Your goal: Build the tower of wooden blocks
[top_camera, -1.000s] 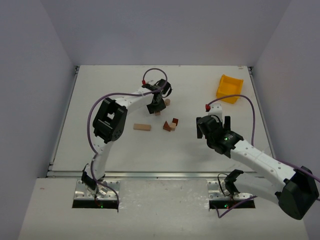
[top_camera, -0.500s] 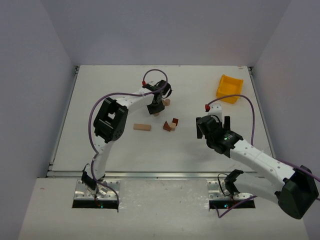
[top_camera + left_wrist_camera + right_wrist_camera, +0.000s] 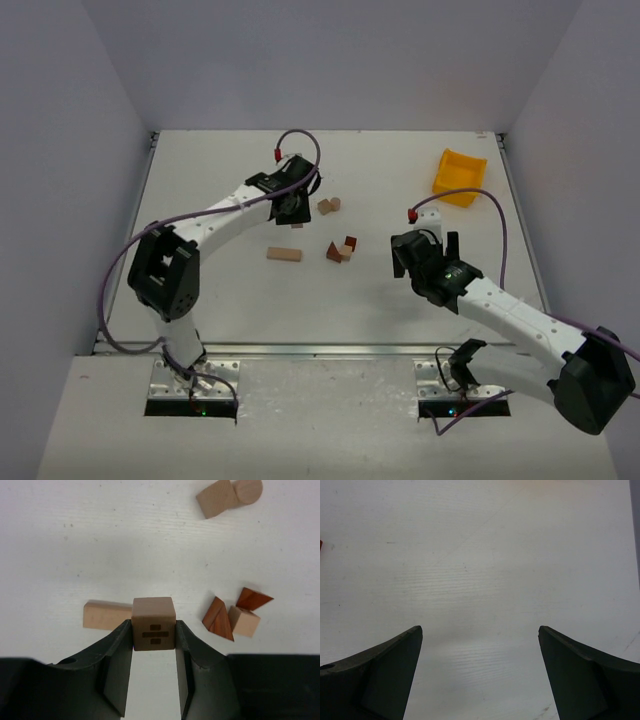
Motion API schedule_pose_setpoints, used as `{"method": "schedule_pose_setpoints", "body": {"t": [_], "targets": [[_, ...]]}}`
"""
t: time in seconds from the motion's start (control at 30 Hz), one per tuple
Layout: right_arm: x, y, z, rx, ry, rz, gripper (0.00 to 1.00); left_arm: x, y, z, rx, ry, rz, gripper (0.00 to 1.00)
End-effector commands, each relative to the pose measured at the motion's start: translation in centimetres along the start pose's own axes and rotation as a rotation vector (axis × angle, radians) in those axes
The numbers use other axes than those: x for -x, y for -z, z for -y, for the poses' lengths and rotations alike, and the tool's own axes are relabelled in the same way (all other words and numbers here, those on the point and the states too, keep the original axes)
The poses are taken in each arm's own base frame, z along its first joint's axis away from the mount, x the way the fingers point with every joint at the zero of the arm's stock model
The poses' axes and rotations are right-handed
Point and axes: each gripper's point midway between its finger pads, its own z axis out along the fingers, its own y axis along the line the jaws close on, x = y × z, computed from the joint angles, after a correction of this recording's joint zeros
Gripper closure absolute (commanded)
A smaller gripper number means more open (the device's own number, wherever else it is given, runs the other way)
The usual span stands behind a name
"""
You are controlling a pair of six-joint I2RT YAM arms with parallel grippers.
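Bar (image 3: 284, 254) lies left-right; left jaws clamp cube (image 3: 153, 625)

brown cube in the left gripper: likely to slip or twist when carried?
Probably secure: the brown cube looks like rigid wood, its flat sides flush against the jaws of the left gripper. Its smooth faces might allow slight sliding. It is small beside the jaws, so likely light.

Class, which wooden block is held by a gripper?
The brown slotted cube, clamped in the left gripper; the others lie loose on the table.
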Motion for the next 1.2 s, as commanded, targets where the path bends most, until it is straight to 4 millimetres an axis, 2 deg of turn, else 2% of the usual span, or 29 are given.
{"method": "schedule_pose_setpoints", "body": {"t": [0.0,0.07,0.2,0.5,0.63,0.77,1.17], "targets": [[1.5,0.0,0.2,-0.019,-0.029,0.062,0.01,-0.6,3.6,-0.6,-0.144,-0.073,0.085,1.00],[1.6,0.0,0.3,-0.025,-0.023,0.065,0.01,-1.5,3.9,-1.5,-0.148,-0.096,0.096,1.00],[1.6,-0.1,0.4,-0.029,-0.022,0.066,0.01,-1.7,3.6,-2.9,-0.098,-0.128,0.114,1.00],[1.5,-0.3,0.0,-0.013,0.011,0.059,0.01,-3.5,0.9,-4.6,-0.049,-0.180,0.071,1.00],[1.3,-0.5,-0.2,-0.010,0.030,0.047,0.01,-3.2,0.1,-6.1,-0.047,-0.130,0.059,1.00],[1.2,-0.5,-0.1,-0.017,0.038,0.037,0.01,-3.4,-0.4,-5.8,-0.108,-0.117,0.044,1.00],[0.9,-0.7,-0.1,-0.028,0.062,0.013,0.01,-5.2,-2.2,-7.2,-0.067,-0.102,-0.035,0.94]]}}
